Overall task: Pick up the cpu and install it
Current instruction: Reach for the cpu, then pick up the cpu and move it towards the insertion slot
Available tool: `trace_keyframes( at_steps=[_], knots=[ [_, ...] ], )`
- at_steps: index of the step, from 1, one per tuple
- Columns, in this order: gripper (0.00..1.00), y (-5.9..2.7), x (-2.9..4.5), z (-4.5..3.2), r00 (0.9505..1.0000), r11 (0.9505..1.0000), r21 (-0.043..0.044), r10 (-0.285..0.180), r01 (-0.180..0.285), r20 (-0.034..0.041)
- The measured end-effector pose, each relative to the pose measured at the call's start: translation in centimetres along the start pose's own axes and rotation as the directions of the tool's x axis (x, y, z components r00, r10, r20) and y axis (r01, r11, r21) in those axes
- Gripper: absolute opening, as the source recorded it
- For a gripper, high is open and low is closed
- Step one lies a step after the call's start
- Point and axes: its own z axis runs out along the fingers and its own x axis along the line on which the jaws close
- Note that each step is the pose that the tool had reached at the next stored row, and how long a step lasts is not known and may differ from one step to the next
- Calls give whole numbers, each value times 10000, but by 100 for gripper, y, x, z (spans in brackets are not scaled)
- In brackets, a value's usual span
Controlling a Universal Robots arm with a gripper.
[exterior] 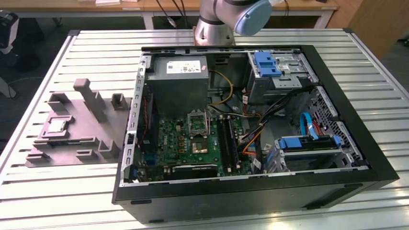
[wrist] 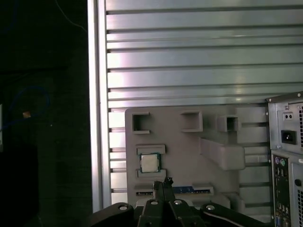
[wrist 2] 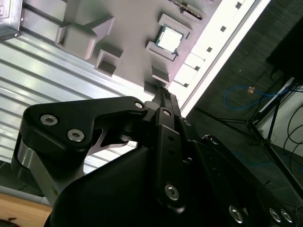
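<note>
The cpu [exterior: 56, 125] is a small silvery square lying flat in a recess of the grey moulded tray [exterior: 83, 139], at the exterior view's left, beside the open computer case. Both wrist views look down on it from well above: the cpu [wrist 2: 169, 39] [wrist: 149, 163] sits in its tray [wrist 2: 132, 33] [wrist: 184, 142] pocket. My gripper [wrist: 163, 183] [wrist 2: 162, 94] hangs high over the tray's edge, its black fingers pressed together with nothing between them, the tips pointing close to the cpu.
The open black computer case [exterior: 357, 158] fills the middle of the slatted metal table [exterior: 76, 201]. Its green motherboard [exterior: 185, 143] carries a metal-framed socket [exterior: 197, 122]. Cables and blue drive brackets [exterior: 307, 143] crowd the case. The arm's base [exterior: 217, 24] stands behind it.
</note>
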Motion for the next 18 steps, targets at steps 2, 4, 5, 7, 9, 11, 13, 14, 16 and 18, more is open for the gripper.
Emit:
trace_keyframes(
  at_steps=[2, 4, 5, 7, 9, 11, 13, 14, 16, 18],
  knots=[
    [11, -1, 27, 0, 10000, 10000, 0, 0, 0, 0],
    [11, -3, 56, 0, 10000, 10000, 0, 0, 0, 0],
    [11, -4, 72, 0, 10000, 10000, 0, 0, 0, 1],
    [11, -5, 101, 0, 10000, 10000, 0, 0, 0, 1],
    [11, -7, 130, -1, 10000, 10000, 0, 0, 0, 0],
    [11, -9, 161, -1, 10000, 10000, 0, 0, 0, 0],
    [11, -10, 190, 0, 10000, 10000, 0, 1, -1, 0],
    [11, -11, 199, 0, 10000, 10000, 0, 0, 0, 0],
    [11, -11, 203, 0, 10000, 10000, 0, -1, 1, 0],
    [11, -13, 247, 0, 10000, 10000, -1, 0, 0, 1]
  ],
)
